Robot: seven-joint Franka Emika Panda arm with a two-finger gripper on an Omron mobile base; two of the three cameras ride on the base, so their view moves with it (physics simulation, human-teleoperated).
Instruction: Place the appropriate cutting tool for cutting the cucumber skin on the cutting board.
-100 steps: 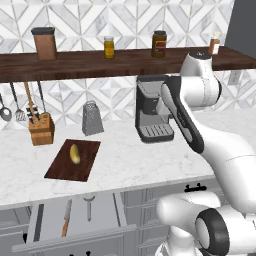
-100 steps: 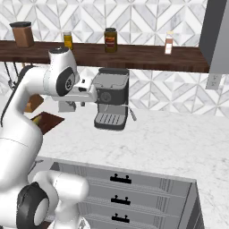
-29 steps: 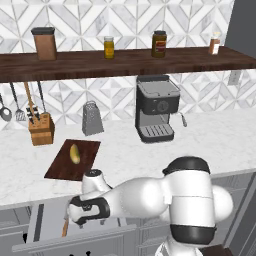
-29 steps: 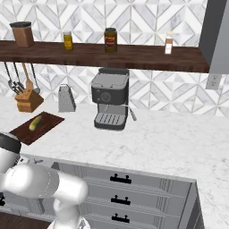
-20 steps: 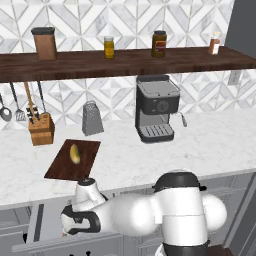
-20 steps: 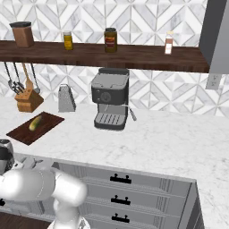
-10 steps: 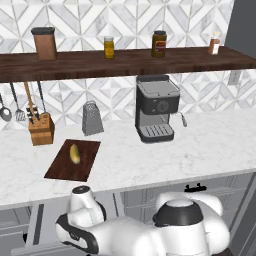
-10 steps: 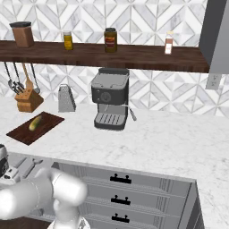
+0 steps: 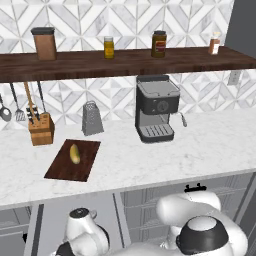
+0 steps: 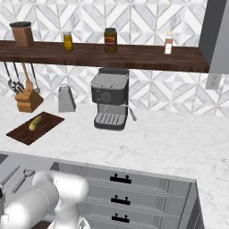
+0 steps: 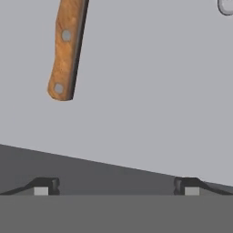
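Fingers spread wide, gripping nothing; peeler lies lengthwise in drawer, forked head toward the counter

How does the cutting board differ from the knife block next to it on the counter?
The cutting board is dark brown and lies flat; the knife block is light tan and stands upright. The cutting board is the wider of the two and carries the cucumber; the knife block has handles sticking out of its top. The knife block sits farther back on the counter than the cutting board. Both look wooden.
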